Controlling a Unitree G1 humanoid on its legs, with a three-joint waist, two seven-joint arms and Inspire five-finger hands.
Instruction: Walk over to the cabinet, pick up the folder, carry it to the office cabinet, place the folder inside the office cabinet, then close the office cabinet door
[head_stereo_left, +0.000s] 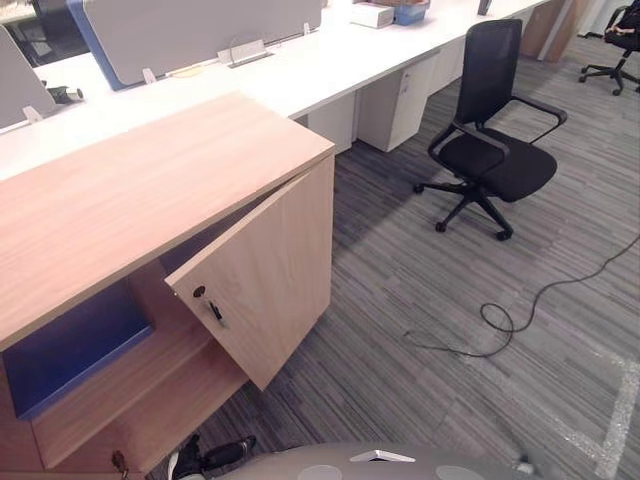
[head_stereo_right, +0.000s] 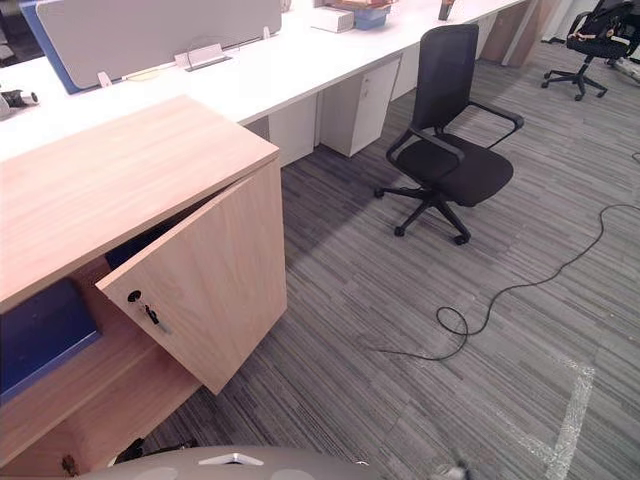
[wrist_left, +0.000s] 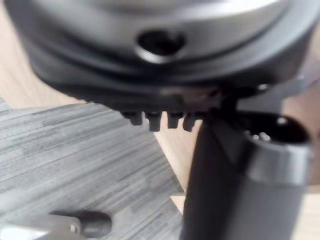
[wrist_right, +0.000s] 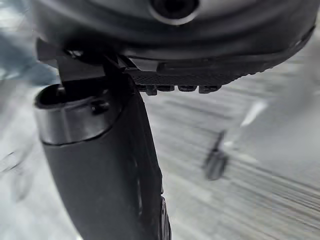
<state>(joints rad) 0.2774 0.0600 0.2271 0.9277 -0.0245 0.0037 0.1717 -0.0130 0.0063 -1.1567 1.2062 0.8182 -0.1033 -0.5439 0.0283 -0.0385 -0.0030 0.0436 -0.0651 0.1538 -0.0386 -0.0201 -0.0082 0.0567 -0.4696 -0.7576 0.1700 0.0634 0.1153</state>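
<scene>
A flat dark-blue folder (head_stereo_left: 70, 345) is seen lying on a shelf inside the low light-wood office cabinet (head_stereo_left: 120, 190), in its open left part. It is held by neither hand and lies apart from the fingers of both. The cabinet's light-wood door (head_stereo_left: 265, 285) is swung half open, and a small key (head_stereo_left: 205, 300) is set in its lock. Behind the cabinet a long white worktop (head_stereo_left: 300, 75) is seen, with a grey divider screen (head_stereo_left: 200, 30) mounted on it. Further right, a black mesh swivel chair (head_stereo_left: 495, 130) is placed on the grey striped carpet (head_stereo_left: 420, 300).

Of the left hand (wrist_left: 160, 60) only the ends of the fingers (wrist_left: 153, 121) are shown, so whether they are apart or together cannot be told. Pale wood and carpet are seen just past them. The same holds for the right hand (wrist_right: 175, 30): whether its fingers (wrist_right: 172, 88) are apart or together cannot be told, and carpet is seen beyond them.
</scene>
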